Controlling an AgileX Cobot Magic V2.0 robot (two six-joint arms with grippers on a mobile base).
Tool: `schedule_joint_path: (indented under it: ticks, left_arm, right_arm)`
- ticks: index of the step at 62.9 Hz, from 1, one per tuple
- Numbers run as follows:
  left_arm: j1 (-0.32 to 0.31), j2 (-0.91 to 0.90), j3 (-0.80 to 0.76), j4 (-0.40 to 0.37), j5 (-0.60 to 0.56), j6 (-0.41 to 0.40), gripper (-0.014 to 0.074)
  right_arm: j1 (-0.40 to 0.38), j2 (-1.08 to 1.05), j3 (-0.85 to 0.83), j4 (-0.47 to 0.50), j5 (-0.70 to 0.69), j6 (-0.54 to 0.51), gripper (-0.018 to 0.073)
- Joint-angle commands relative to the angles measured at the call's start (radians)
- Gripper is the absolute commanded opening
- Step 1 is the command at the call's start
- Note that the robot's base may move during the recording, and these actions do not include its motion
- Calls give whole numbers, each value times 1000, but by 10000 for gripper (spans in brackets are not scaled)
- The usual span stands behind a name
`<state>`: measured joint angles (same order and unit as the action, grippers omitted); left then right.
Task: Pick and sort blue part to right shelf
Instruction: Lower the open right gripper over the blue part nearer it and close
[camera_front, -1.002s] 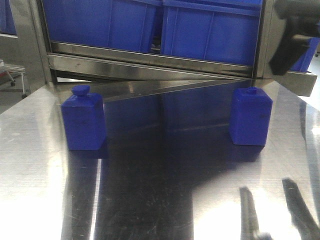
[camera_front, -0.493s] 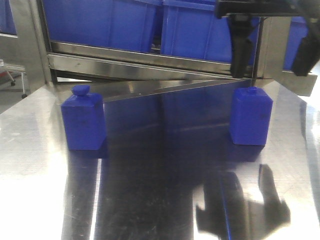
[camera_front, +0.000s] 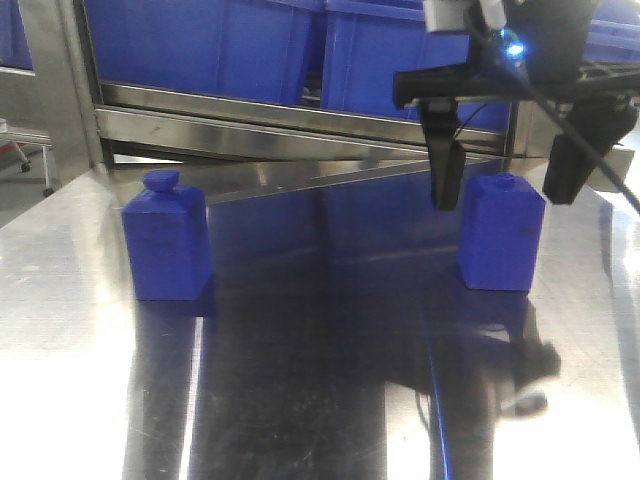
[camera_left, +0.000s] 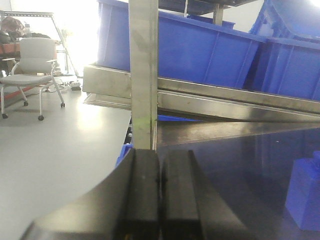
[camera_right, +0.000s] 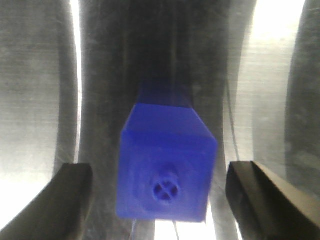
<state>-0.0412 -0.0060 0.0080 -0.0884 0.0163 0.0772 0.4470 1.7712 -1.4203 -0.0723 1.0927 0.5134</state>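
Blue part (camera_front: 500, 240): one; stood upright on the steel table (camera_front: 70, 330), right side, in front of the shelf (camera_front: 300, 128); flat cap upward.
Second blue block (camera_front: 167, 245): one; round-knobbed, upright on the table's left side, well apart from the blue part.
Bins (camera_front: 200, 45): two large blue ones counted side by side on the shelf.
Right gripper (camera_front: 503, 200): one; pointed straight down over the blue part, jaws spread wide, one finger (camera_front: 447, 180) on either side, holding nothing. The wrist view showed the blue part (camera_right: 167, 170) centred between the gripper's (camera_right: 157, 172) pads, with a clear gap on each side.
Left gripper (camera_left: 159, 185): one; held level, facing a shelf post, jaws pressed together with nothing between them.
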Motion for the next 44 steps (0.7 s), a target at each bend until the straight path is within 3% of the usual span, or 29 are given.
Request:
schedule_joint_path:
  ticks: [1,44]
  left_arm:
    - [0,-21,22,-1,-86,-4,123]
    - [0,-21,22,-1,-86,-4,123]
  right_arm:
    - [0,-23,-26,0,-30,1,614]
    - [-12,1,15,23,-80,8,612]
